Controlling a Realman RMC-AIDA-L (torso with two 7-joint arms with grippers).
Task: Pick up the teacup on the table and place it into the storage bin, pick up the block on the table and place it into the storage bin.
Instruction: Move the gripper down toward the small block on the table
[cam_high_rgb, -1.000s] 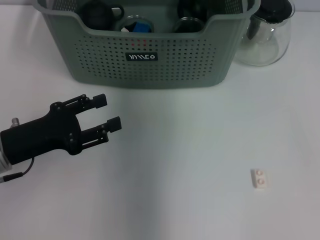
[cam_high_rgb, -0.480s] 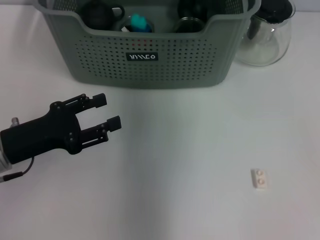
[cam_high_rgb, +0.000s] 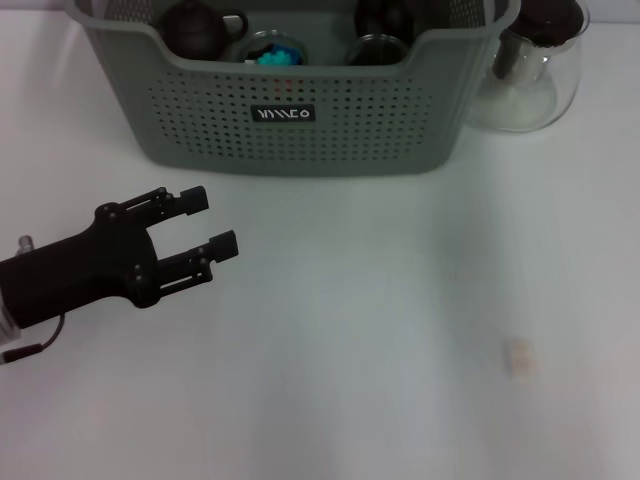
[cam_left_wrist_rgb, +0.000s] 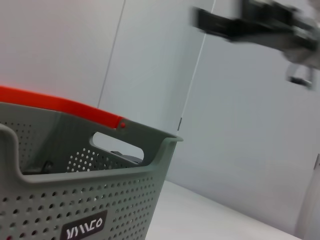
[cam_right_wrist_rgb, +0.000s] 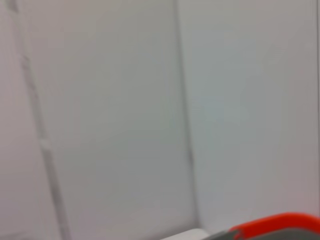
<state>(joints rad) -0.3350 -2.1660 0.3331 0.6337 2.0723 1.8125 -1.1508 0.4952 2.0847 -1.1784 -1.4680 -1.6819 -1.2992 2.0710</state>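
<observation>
Storage bin (cam_high_rgb: 290, 110) beyond empty, open left gripper (cam_high_rgb: 205, 222).

The storage bin (cam_high_rgb: 290, 110) is cut off by the top edge.

A lab-like test room: bare white table (cam_high_rgb: 350, 300) and plain panelled walls (cam_left_wrist_rgb: 150, 60).

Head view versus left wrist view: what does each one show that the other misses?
Only the head view shows the left gripper, open over the white table, the glass jug, a small pale block and the bin's contents. Only the left wrist view shows the bin's orange-red rim and cut-out handle. Both show the storage bin and its label.
</observation>
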